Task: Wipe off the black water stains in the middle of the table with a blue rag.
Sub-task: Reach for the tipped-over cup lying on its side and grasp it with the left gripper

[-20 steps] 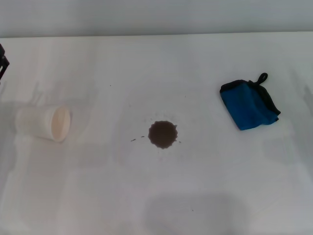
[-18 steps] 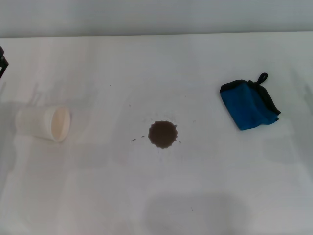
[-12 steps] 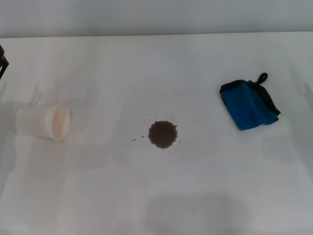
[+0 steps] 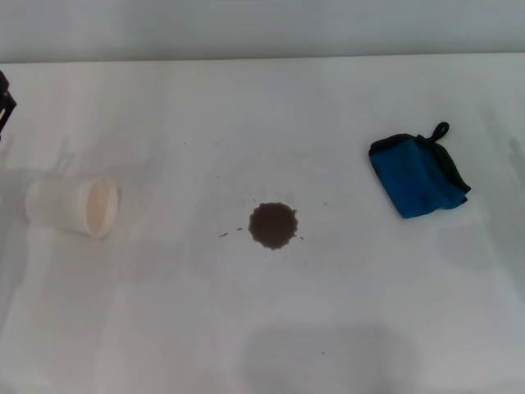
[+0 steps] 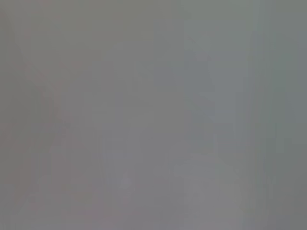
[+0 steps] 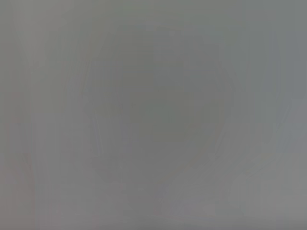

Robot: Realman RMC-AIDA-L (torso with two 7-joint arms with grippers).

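on the tabletop [image 4: 262,328] before me, the stain [image 4: 272,225] sits in the middle. the rag [image 4: 417,173] lies well apart to its right and a little farther back. a cup [image 4: 74,205] lies on its side far to its left.

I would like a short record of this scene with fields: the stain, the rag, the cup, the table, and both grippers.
stain: black water stains, a dark round blot with jagged edge, mid-table, not yet wiped
rag: blue rag, folded, lying on the robot's right of the stain, apart from it
cup: whitish plastic cup, lying on its side on the robot's left
table: white table
left gripper: only a dark part at the left edge of the head view; fingers not seen
right gripper: not in view
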